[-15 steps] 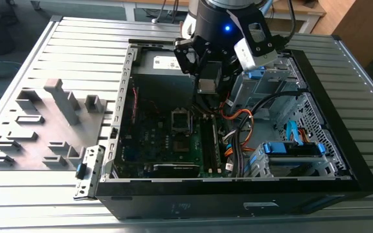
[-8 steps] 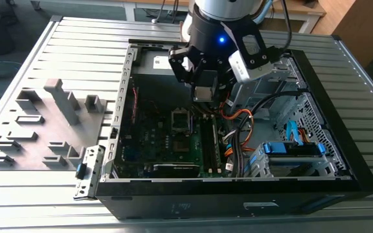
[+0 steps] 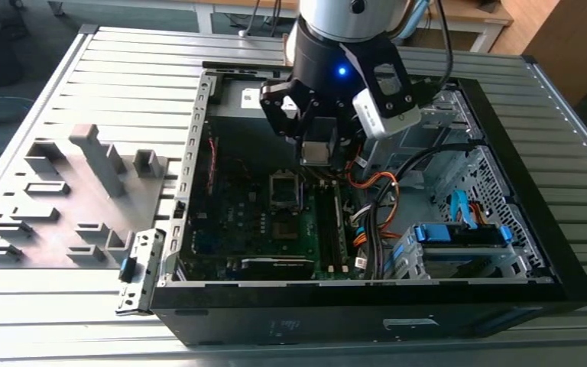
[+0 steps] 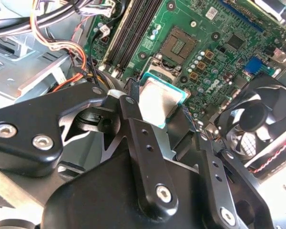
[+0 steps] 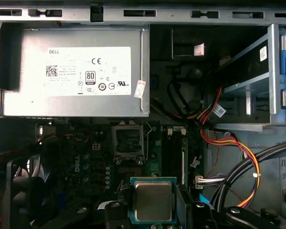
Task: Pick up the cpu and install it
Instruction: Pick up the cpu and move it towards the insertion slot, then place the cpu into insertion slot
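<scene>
The cpu [image 3: 316, 155] is a small square chip with a silver-grey top and a teal edge, held flat above the open computer case [image 3: 375, 306]. My gripper [image 3: 317, 150] is shut on the cpu, one black finger on each side of it. In both wrist views the cpu [image 4: 161, 101] [image 5: 153, 200] sits between the fingers [image 4: 133, 119], hanging over the motherboard. The bare cpu socket [image 3: 284, 189] [image 4: 178, 46] [image 5: 128, 141] lies on the board just below and slightly toward the exterior view's left of the chip.
A big grey power supply [image 5: 76, 71] with a white label fills the case's far end. Orange, yellow and black cables [image 3: 375, 191] run beside the socket. A black fan [image 4: 252, 119] and blue drive brackets [image 3: 462, 233] stand nearby. A grey fixture tray [image 3: 69, 199] lies outside the case.
</scene>
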`<state>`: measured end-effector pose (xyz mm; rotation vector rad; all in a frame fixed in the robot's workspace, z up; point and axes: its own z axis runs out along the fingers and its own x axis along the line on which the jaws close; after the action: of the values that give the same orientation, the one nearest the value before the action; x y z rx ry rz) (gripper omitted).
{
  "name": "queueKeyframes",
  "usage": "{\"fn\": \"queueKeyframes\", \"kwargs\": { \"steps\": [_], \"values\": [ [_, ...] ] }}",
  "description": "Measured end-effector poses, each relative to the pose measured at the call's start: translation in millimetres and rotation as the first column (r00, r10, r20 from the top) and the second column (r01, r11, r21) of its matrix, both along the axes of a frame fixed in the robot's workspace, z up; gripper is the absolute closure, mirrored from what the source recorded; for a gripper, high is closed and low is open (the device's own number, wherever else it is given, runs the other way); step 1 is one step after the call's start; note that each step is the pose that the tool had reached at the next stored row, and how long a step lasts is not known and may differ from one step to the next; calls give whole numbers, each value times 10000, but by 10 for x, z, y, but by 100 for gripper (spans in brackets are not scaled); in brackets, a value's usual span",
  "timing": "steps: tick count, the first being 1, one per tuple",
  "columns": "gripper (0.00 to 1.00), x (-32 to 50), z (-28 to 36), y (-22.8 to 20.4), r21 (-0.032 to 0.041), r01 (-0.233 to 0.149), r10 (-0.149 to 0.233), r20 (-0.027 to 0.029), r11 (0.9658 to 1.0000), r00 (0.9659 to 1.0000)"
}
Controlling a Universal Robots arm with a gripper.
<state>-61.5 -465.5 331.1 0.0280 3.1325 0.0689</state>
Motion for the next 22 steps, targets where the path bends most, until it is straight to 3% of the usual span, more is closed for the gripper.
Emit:
{"fn": "queueKeyframes", "kwargs": {
  "steps": [22],
  "values": [
    [53,-19,-4,0,-19,1,-1,3,10000,10000]
  ]
}}
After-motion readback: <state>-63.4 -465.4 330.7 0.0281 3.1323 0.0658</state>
